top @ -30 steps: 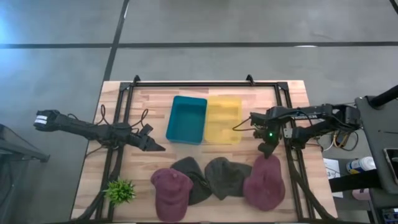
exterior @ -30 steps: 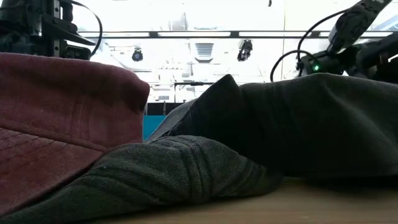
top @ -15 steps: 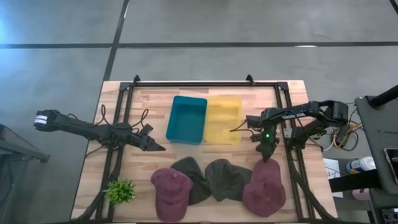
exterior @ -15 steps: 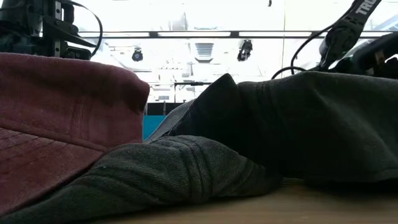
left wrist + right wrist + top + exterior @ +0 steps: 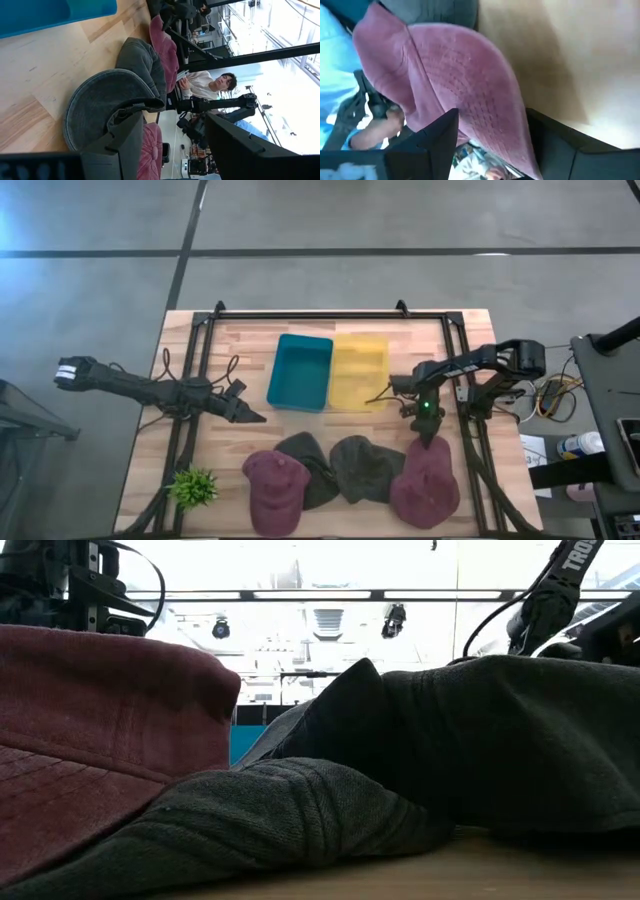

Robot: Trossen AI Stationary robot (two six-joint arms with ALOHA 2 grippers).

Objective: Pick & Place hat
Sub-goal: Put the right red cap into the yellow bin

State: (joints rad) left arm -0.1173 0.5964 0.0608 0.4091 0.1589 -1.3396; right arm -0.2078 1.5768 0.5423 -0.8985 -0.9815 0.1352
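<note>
1. While the left arm waited at the table's left side, its left gripper [image 5: 250, 416] hung well above the wood, pointing toward the teal bin [image 5: 301, 372]; its own wrist view showed the 2 dark fingers [image 5: 120, 145] parted with a clear gap and nothing between them.
2. The right gripper [image 5: 431, 432] hung just over the rear edge of the maroon hat on the right [image 5: 427, 478], near the table's right rail, with a green light glowing on the wrist.
3. From the right wrist view, its fingers [image 5: 432, 137] stood wide apart on either side of that maroon hat [image 5: 465, 95], the cloth filling the gap between them; whether they touched it could not be told.
4. 4 hats lay in a row along the table's front edge: a maroon hat on the left [image 5: 274, 487], a dark grey hat [image 5: 310, 465] overlapping it, a second grey hat [image 5: 366, 465] beside that, and the right maroon hat touching the second grey one.
5. Behind the row, the teal bin and a yellow bin [image 5: 359, 372] sat side by side at the table's middle, touching, both without hats inside.
6. A small green plant [image 5: 193, 487] stood at the front left corner.
7. At table height, the low view was filled by a maroon crown [image 5: 100, 720] and grey cloth [image 5: 400, 770].
8. A seated person [image 5: 202, 85] showed beyond the table in the left wrist view.
</note>
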